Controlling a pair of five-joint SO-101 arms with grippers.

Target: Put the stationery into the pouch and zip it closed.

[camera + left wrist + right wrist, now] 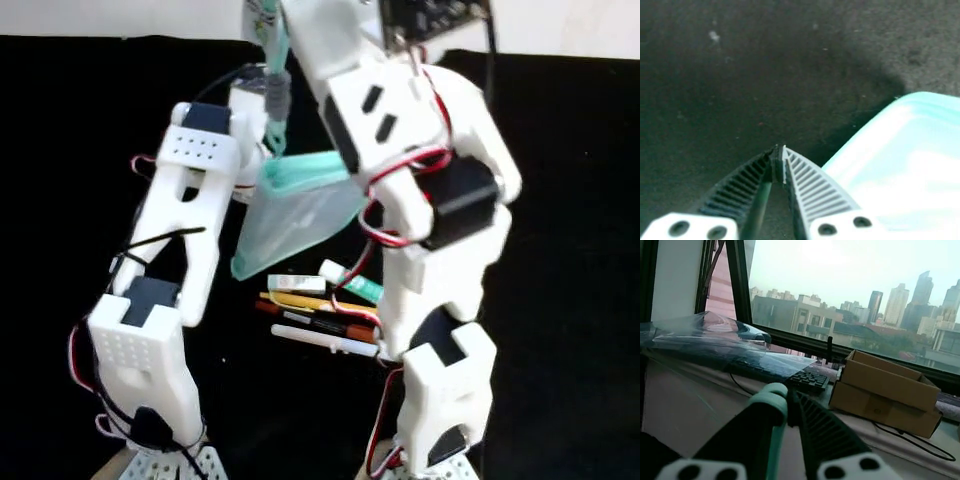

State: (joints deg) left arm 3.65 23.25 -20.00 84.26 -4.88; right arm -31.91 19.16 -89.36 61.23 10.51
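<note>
Above the coloured pens and markers (pixel 318 318) on the black counter (pixel 560 150), the right hand (pixel 789 392) pinches the strap (pixel 276 55) of the see-through teal pouch (pixel 300 215), and the left hand (pixel 778 150), pressed together beside it, should hold its mouth wide.

The white plastic left arm (pixel 185 230) rises from its base at one edge of the black table (pixel 570 300) and leans in toward the middle. Its ribbed black-and-white left gripper (pixel 778 152) points down at the tabletop, fingertips pressed together. The white plastic right arm (pixel 440 210) stands beside it at the same edge, folded high with its wrist lifted level, well above the table, and its right gripper (pixel 790 396) is clamped on a teal fabric strap (pixel 768 400).
</note>
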